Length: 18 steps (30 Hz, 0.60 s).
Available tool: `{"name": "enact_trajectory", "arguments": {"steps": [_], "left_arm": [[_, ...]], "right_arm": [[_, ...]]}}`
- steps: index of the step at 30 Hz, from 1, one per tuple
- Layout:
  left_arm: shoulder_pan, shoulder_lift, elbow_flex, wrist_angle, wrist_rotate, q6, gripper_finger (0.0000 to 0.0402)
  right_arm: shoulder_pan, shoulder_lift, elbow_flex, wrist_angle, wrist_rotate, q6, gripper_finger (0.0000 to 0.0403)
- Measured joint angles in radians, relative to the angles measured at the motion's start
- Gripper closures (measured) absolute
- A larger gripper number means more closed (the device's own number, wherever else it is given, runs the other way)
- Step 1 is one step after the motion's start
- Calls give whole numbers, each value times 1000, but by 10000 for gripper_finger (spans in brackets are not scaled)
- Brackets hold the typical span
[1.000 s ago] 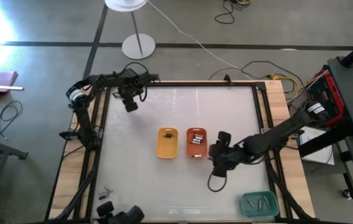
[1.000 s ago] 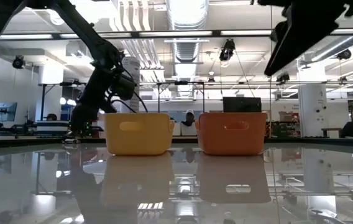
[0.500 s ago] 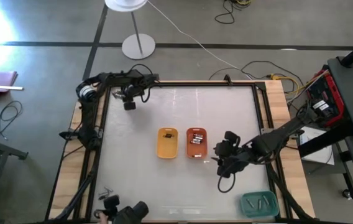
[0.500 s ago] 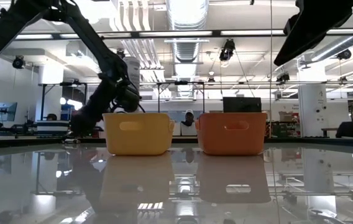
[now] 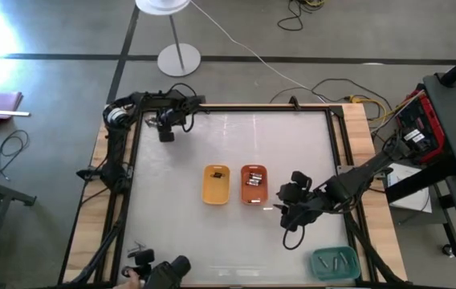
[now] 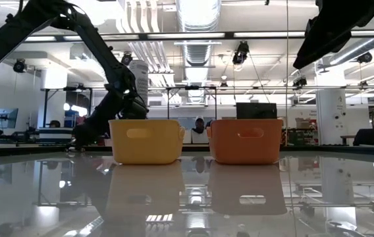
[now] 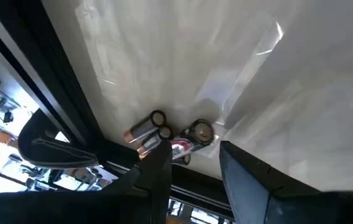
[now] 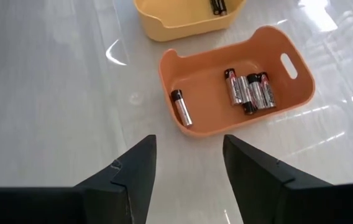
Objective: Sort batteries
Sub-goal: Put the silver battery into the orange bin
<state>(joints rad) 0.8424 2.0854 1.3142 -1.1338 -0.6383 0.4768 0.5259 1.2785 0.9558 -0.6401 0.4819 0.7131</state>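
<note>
Altogether five batteries [image 8: 250, 92] lie in the orange tray [image 8: 195, 84]; both pincers [image 8: 186, 163] [image 7: 192, 171] gape, released.

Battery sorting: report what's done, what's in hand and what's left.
Done: five batteries lie in the orange plastic tray, at least one in the yellow plastic tray.

In hand: nothing. The open right gripper hangs empty beside the orange tray.

Left: loose batteries by the table's edge, ahead of the open left gripper.
</note>
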Motion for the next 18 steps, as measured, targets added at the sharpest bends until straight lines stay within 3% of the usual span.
{"name": "enact_trajectory", "arguments": {"steps": [18], "left_arm": [[27, 2, -17, 43, 40, 66, 284]], "right_arm": [[0, 0, 0, 26, -1, 38, 227]]}}
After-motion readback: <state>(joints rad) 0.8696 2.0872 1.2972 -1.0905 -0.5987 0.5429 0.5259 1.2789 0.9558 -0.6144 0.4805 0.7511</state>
